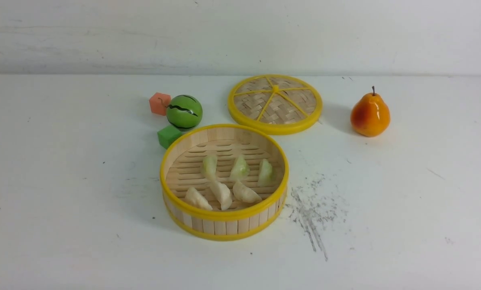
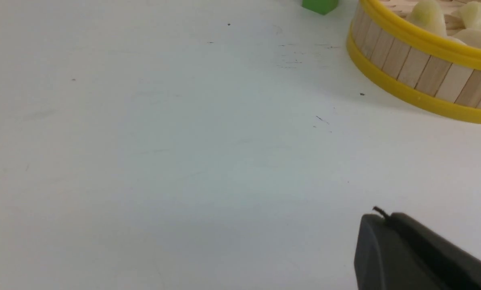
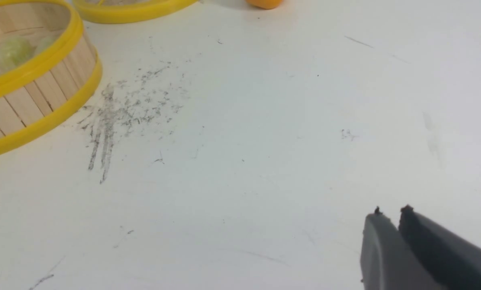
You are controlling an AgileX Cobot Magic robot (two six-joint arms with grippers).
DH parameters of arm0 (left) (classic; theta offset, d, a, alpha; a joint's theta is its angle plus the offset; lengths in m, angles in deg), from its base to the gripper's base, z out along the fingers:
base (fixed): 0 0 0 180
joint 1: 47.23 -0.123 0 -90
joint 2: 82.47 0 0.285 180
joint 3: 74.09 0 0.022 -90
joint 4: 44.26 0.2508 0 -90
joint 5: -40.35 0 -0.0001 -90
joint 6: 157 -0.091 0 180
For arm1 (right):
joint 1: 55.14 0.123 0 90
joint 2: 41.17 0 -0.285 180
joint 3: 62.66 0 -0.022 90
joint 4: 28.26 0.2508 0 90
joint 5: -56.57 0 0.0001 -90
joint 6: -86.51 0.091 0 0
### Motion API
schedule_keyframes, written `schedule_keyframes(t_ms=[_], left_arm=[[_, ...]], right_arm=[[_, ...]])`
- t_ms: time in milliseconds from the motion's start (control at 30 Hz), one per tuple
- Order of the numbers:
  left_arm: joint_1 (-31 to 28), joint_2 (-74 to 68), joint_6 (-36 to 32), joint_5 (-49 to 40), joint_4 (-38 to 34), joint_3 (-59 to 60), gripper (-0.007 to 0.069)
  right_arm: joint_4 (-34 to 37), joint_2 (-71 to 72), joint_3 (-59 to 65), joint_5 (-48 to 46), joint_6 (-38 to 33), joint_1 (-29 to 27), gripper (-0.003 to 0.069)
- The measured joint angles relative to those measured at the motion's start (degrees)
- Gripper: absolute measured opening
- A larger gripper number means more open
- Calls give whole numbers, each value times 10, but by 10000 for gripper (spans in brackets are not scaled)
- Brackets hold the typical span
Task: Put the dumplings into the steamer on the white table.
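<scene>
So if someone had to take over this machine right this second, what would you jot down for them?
Left gripper: shut, empty, low over the white table, left of the steamer.
Right gripper: jaws a sliver apart, empty, over bare table right of the steamer.
Dumplings: all six sit inside the steamer, three pale green dumplings in the far row, three cream-white dumplings in the near row.
Done: every dumpling is in.
Left: nothing by the look of it. The lid lies flat behind the steamer.
</scene>
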Motion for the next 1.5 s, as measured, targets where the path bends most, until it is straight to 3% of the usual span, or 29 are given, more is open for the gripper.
schedule_keyframes(t_ms=[1500], left_arm=[[0,0,-2,0,5,0,-14]], right_arm=[[0,0,0,0,0,0,118]])
